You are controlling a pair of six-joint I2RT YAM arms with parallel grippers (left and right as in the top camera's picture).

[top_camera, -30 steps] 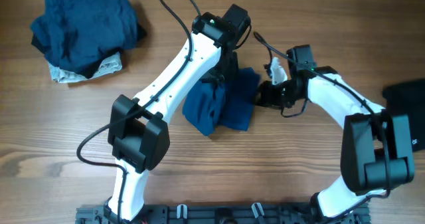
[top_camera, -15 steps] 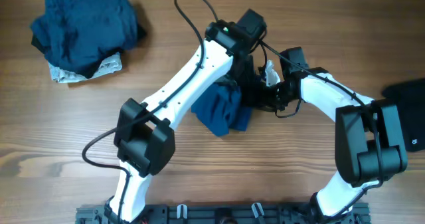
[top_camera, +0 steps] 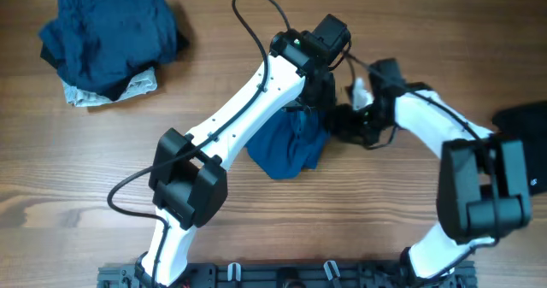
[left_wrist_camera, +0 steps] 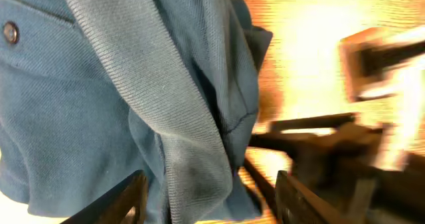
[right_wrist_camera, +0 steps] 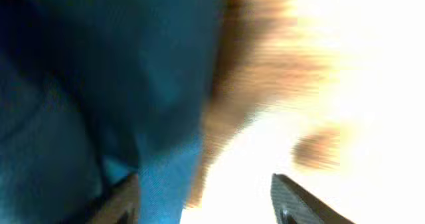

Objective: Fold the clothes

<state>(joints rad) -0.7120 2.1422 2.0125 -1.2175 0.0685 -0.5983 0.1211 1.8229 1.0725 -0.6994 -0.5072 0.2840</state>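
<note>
**Blue shirt.** The medium-blue shirt lies bunched on the bench, just below centre. It sits under the forearm of the left arm and beside the right arm's wrist. It is crumpled, not flat. Its longer axis runs roughly from 8 o'clock to 2 o'clock, with the 2 o'clock end under the two wrists. The left wrist view shows a ribbed band draped over smoother cloth, and a small button at 10 o'clock.

**Left tool**. The jaws are spread wide. The ribbed fold hangs between the fingers and is not pinched.

**Right tool**. The jaws are spread. Blue cloth fills the 9 o'clock side of its view and meets the finger there. The 3 o'clock side is bare, glaring wood. This view is badly blurred.

**Other clothes.** A heap of navy garments rests on a pale grey-white one at 10 o'clock on the bench. A black garment lies at the 3 o'clock edge. Both are well apart from the shirt.
</note>
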